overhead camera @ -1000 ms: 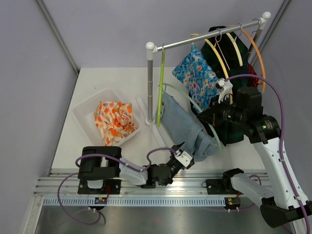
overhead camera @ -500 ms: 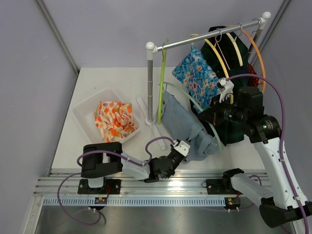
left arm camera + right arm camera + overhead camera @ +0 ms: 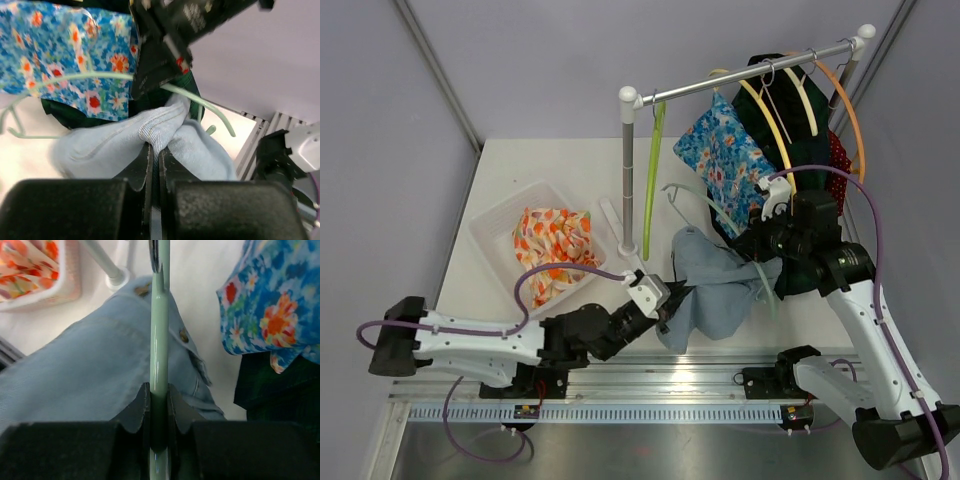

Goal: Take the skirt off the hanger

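The light blue denim skirt hangs bunched from a pale green hanger between my two arms, just in front of the rack. My left gripper is shut on a fold of the skirt; in the left wrist view the denim is pinched between the jaws of the left gripper. My right gripper is shut on the hanger's green arm, seen running up between the jaws of the right gripper. The skirt lies under that arm, its waistband buttons showing.
A clothes rack stands at the back, its rail carrying a blue floral garment, a dark green garment and more hangers. A lime green hanger hangs by the post. A white tub holds orange floral cloth.
My left gripper went from open to shut on the skirt's lower edge and lifted it. The skirt is now bunched. The right gripper keeps its hold on the hanger.
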{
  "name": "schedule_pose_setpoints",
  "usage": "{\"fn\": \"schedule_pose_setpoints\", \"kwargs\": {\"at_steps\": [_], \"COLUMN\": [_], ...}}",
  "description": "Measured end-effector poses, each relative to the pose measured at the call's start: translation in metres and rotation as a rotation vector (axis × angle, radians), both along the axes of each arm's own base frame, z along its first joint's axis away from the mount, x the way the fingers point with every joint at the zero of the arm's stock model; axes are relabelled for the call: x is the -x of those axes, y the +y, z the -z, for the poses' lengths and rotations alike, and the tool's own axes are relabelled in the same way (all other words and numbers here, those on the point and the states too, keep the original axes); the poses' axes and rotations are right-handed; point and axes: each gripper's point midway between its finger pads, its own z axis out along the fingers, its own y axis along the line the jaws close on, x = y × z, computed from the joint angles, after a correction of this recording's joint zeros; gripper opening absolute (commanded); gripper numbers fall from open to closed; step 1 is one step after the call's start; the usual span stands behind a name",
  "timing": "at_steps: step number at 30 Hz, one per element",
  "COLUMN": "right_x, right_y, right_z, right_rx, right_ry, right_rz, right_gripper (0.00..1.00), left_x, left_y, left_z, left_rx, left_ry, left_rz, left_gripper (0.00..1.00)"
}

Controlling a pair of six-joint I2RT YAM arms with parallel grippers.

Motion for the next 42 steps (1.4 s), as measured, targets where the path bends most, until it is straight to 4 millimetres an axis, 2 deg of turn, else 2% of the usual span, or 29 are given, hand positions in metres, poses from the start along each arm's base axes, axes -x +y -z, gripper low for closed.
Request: {"fn": "schedule_pose_setpoints", "kwargs": {"at_steps": [3,7,9,14,17,20,27,34,42], "right_x": [-0.007,-0.018,-0.021,-0.031,-0.033,-0.033,-0.024,-0.014,-0.008], "right_y": [-0.006,-0.010,-0.013,-0.028,-0.031,-0.030,-0.018,-0.009,-0.003], "right_z": [0.009,0.002,0.003,0.009,0.009,0.009,0.010,0.009,-0.016], "right_rx": [0.038,0.054,0.072,0.141,0.155,0.160,0.147,0.122,0.103], "right_ry": [-0.015,-0.074,-0.091,-0.115,-0.122,-0.129,-0.129,-0.113,-0.151], "right_rz": [0.025,0.047,0.055,0.106,0.111,0.098,-0.001,-0.072,-0.121], "right_gripper": [0.00,0.00,0.00,0.00,0.00,0.00,0.00,0.00,0.00], "left_x": [0.004,0.004,0.002,-0.002,-0.005,-0.008,-0.013,-0.036,-0.065], "left_y": [0.022,0.056,0.075,0.119,0.135,0.131,0.110,0.113,0.122], "left_z": [-0.020,-0.034,-0.048,-0.101,-0.111,-0.096,-0.030,0.018,0.040], "left_rx": [-0.042,-0.139,-0.160,-0.081,-0.048,-0.090,-0.259,-0.319,-0.300], "left_ry": [-0.004,-0.019,-0.028,-0.047,-0.046,-0.043,-0.032,0.005,0.049], "left_rz": [0.016,0.005,-0.008,-0.050,-0.075,-0.086,-0.082,-0.132,-0.202], "left_gripper": [0.00,0.00,0.00,0.00,0.00,0.00,0.00,0.00,0.00]}}
